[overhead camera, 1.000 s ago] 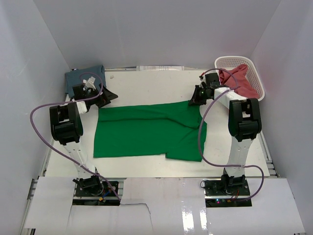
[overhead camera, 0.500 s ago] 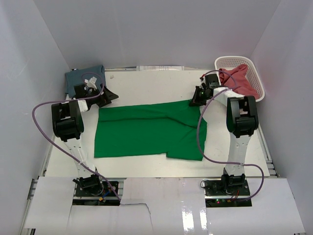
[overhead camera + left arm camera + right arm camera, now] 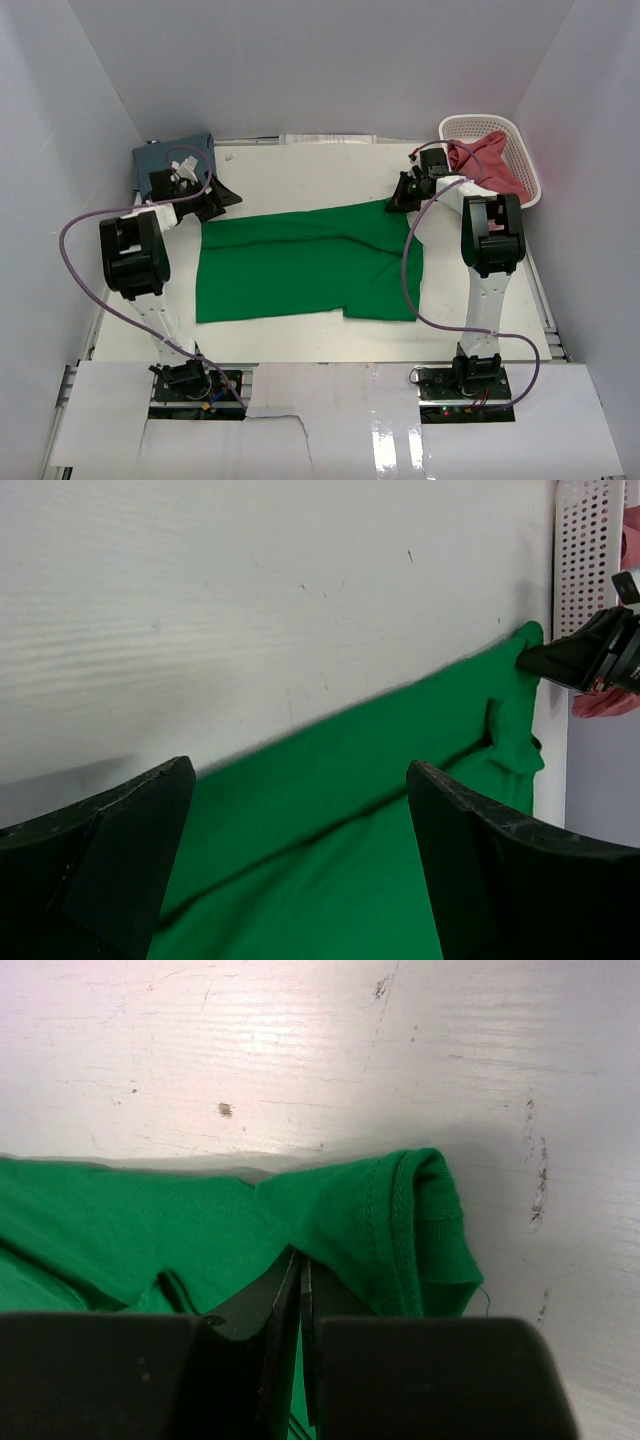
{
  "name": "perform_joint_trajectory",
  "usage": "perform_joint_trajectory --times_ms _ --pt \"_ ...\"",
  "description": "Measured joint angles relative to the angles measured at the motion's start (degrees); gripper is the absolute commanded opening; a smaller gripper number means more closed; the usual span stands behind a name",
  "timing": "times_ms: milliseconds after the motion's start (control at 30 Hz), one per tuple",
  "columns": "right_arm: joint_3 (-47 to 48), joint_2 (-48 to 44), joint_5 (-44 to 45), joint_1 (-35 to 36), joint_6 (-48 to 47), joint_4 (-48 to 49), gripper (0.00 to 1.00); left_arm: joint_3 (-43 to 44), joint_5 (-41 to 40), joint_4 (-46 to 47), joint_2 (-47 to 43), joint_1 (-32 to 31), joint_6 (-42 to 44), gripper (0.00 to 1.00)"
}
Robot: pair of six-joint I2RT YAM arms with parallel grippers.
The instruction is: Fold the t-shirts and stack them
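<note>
green t-shirt point(image 3: 300, 265): spread across the middle of the bench point(image 3: 310, 175)
right jaws: closed on its far right corner, cloth pinched between them
left jaws: wide open at its far left corner, holding nothing
blue t-shirt point(image 3: 165, 158): bench's far left corner
red t-shirt point(image 3: 492, 165): bunched in the white basket point(image 3: 478, 122), far right

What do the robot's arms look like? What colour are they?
The left arm and right arm have white links with chunky black joints. A thin purple cable loops along each one. Each ends in black, wedge-shaped fingers.
</note>
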Motion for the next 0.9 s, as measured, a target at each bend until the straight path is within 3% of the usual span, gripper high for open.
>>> perform_joint_trajectory --times_ms 300,533,900 --pt "0.0 0.07 -0.35 -0.13 0.09 0.07 0.08 -7.78 -0.33 -3.89 -10.71 -0.11 2.58 0.98" --pt "0.0 0.04 -0.55 -0.2 0.09 0.09 0.08 -9.03 -0.39 -6.58 -8.87 -0.15 3.41 0.98" --pt "-0.42 0.04 -1.18 -0.48 0.09 0.66 0.08 -3.91 0.17 -9.2 -2.91 -0.15 3.82 0.98"
